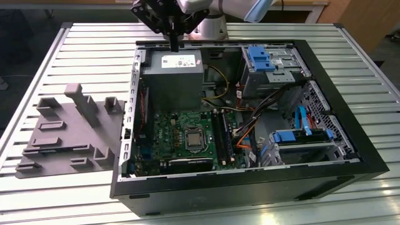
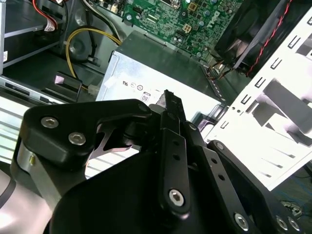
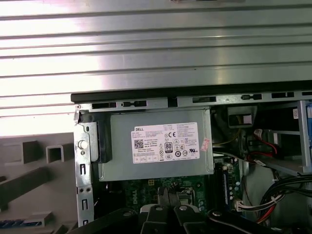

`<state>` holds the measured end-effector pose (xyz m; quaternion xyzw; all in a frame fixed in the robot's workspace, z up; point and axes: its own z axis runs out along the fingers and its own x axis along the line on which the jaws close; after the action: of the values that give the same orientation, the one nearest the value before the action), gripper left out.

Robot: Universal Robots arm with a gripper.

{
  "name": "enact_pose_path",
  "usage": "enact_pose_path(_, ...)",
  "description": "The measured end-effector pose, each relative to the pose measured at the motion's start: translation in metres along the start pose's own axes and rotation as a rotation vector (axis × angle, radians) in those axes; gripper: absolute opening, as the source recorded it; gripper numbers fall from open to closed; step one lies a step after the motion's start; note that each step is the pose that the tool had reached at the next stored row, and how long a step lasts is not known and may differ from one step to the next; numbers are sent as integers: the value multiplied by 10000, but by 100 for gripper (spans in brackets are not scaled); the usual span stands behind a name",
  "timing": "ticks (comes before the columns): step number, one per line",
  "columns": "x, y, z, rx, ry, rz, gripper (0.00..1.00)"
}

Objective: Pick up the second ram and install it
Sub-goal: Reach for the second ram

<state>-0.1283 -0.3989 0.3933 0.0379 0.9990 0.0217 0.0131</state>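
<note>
My gripper hangs shut over the back rim of the open computer case, just above the grey power supply. Its black fingers are pressed together with nothing between them. In the first wrist view the gripper points at the green motherboard below the power supply. A thin bluish strip, apparently the second ram, lies on the grey fixture, well apart from the gripper. The black memory slots run beside the processor socket.
The grey moulded fixture with upright posts lies on the slatted table at the exterior view's left of the case. Drive cages with blue latches and orange and black cables fill the case's other side. A fan sits by the case wall.
</note>
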Motion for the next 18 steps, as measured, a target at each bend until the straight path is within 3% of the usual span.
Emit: enact_pose_path(18,53,-4,-2,0,0,0,11)
